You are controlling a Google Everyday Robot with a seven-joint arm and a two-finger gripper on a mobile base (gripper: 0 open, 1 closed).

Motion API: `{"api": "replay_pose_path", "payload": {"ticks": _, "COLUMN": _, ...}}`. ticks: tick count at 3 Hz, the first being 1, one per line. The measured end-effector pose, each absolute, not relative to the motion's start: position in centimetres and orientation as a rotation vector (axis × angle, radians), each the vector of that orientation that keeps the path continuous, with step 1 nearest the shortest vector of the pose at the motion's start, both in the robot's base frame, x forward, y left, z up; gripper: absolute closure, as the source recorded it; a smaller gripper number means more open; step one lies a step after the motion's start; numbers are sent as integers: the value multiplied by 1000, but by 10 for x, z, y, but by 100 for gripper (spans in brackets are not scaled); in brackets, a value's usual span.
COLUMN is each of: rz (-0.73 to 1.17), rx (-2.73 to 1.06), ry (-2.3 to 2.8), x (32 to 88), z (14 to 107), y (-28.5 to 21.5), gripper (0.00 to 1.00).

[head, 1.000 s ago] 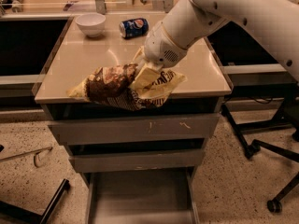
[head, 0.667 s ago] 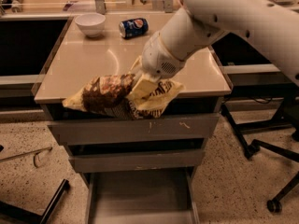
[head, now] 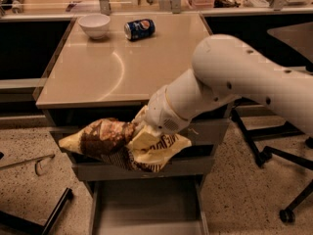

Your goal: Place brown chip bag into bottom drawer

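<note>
The brown chip bag [head: 105,141] is held in the air by the gripper [head: 139,129], in front of the upper drawer fronts [head: 215,131] and above the open bottom drawer [head: 146,204], well clear of its floor. The fingers are largely hidden by crumpled foil, but they are judged to be clamped on the bag toward its right half, since the bag hangs unsupported. One pale end points toward the left of the view and appears to reach past the drawer's side wall. The step in hand is taken to be the lowering. It would be done best if the bag were first shifted to the right so that its length is centred over the tray, or turned so that its long axis runs along the drawer. Otherwise the left end is likely to be caught on the thin side wall. The descent should be made straight and slow, and the grip released only once the bag is low over the grey floor. The blue soda can [head: 139,28] and the white bowl [head: 94,24] on the counter [head: 98,82] are well apart and need not be considered.
</note>
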State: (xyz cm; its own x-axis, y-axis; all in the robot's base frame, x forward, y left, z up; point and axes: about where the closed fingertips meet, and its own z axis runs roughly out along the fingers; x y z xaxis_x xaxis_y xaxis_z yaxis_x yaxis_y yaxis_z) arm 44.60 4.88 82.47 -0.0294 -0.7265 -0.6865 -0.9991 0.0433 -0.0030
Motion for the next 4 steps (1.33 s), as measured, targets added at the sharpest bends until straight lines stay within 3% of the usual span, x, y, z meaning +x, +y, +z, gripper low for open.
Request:
{"api": "replay_pose_path", "payload": {"ticks": 3, "rz": 705, "rx": -1656, "ry": 1898, "x": 427, "z": 785, "y": 45, "gripper": 100}}
{"api": "replay_pose_path", "payload": {"ticks": 4, "rz": 790, "rx": -1645, "ry": 1906, "x": 415, "z": 711, "y": 63, "gripper": 100}}
